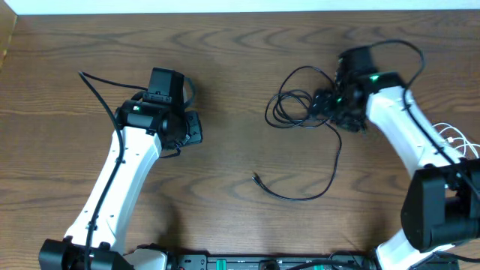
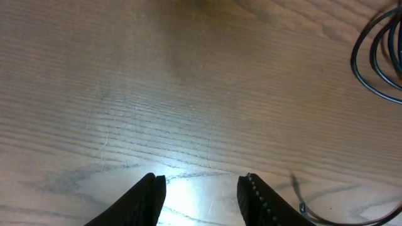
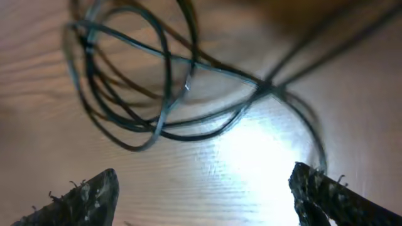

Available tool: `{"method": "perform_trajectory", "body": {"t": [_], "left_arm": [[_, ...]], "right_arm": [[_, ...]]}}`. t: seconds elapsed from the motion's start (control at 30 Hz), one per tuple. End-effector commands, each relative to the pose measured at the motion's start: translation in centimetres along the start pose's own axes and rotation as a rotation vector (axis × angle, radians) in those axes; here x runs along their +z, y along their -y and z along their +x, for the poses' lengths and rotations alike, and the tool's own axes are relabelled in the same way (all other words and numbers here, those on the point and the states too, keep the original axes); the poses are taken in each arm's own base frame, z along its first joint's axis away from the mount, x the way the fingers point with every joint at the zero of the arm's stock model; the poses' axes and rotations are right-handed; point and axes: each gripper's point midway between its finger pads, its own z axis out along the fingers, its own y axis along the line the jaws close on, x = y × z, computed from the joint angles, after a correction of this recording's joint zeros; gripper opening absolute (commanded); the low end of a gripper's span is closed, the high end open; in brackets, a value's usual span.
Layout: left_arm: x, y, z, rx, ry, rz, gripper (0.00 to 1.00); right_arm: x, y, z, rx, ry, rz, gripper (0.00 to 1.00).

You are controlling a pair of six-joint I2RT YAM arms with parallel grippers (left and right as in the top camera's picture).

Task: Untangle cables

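Cables (image 1: 291,106) sit right of centre on wooden table (image 1: 225,45): black, bunched in several overlapping loops. One black strand leaves the bundle toward the near edge, curves left and ends in a small plug (image 1: 256,178) lying loose on the wood. Right gripper (image 3: 205,177) hangs over the right side of the loops, jaws spread wide, nothing between them. Its wrist view shows loops and a crossing of strands on the table beyond the fingertips, none pinched. Whether it touches a strand, cannot tell. Left gripper (image 2: 201,183) is well apart from the bundle, off to the left over wood, jaws parted partway, empty. Its wrist view catches loop edges at top right and the plug end at lower right. Thin white cord (image 1: 450,137) loops at the right edge, beside the right arm.
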Motion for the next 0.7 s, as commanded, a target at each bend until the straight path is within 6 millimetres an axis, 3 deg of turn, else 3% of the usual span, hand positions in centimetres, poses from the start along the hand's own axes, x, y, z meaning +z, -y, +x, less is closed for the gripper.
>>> {"method": "perform_trajectory", "body": {"t": [0.0, 0.17, 0.33, 0.4, 0.43, 0.53, 0.6, 0.67], "left_arm": [[-0.4, -0.1, -0.3, 0.006, 0.015, -0.008, 0.42], [-0.4, -0.1, -0.3, 0.006, 0.015, -0.008, 0.42], [-0.4, -0.1, -0.3, 0.006, 0.015, -0.007, 0.42], [-0.4, -0.1, -0.3, 0.006, 0.015, -0.007, 0.42], [-0.4, -0.1, -0.3, 0.006, 0.015, -0.007, 0.42], [-0.4, -0.1, -0.3, 0.006, 0.015, -0.007, 0.42], [-0.4, -0.1, -0.3, 0.006, 0.015, -0.007, 0.42], [-0.4, -0.1, -0.3, 0.006, 0.015, -0.007, 0.42]], "right_arm": [[0.9, 2.7, -0.4, 0.244, 0.124, 0.168, 0.84], [3.3, 3.0, -0.6, 0.395, 0.205, 0.125, 0.82], [5.0, 2.0, -2.0, 0.400, 0.293, 0.010, 0.76], [5.1, 1.7, -2.5, 0.397, 0.316, -0.018, 0.60], [5.0, 1.4, -2.8, 0.395, 0.329, -0.034, 0.41], [4.9, 0.1, -3.2, 0.332, 0.326, -0.087, 0.03], [4.9, -0.7, -3.1, 0.283, 0.312, -0.122, 0.01], [4.5, -3.5, -3.1, 0.137, 0.283, -0.237, 0.01]]}}
